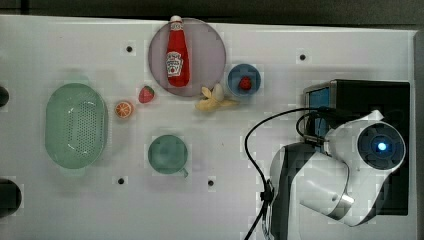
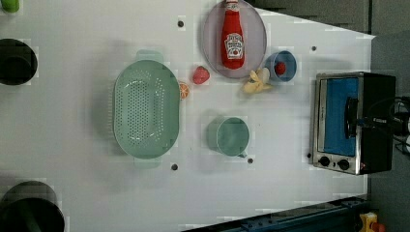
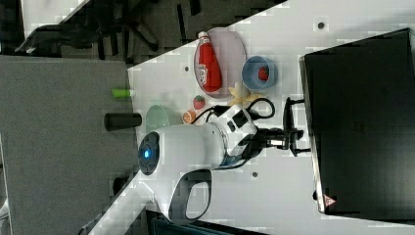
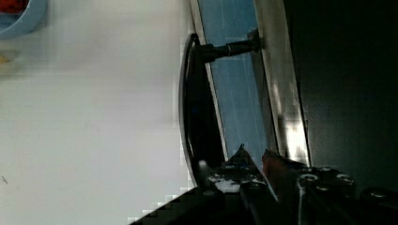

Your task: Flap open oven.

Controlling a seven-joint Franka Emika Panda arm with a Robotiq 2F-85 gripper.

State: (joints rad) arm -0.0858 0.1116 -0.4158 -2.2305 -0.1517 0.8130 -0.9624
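Your gripper [image 4: 244,161] has its fingers behind the oven [image 2: 345,121] door's bar handle [image 4: 197,103]. The door looks shut. Pull off-arc and the fingers may slip, or drag the oven.

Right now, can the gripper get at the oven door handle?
Probably yes. The gripper is already at the dark handle in front of the oven's blue glass door, with nothing between them.

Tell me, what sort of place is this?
Probably a robotics lab, set up like a play kitchen: a white robot arm works at a white table holding a small oven, a colander and toy fruit.
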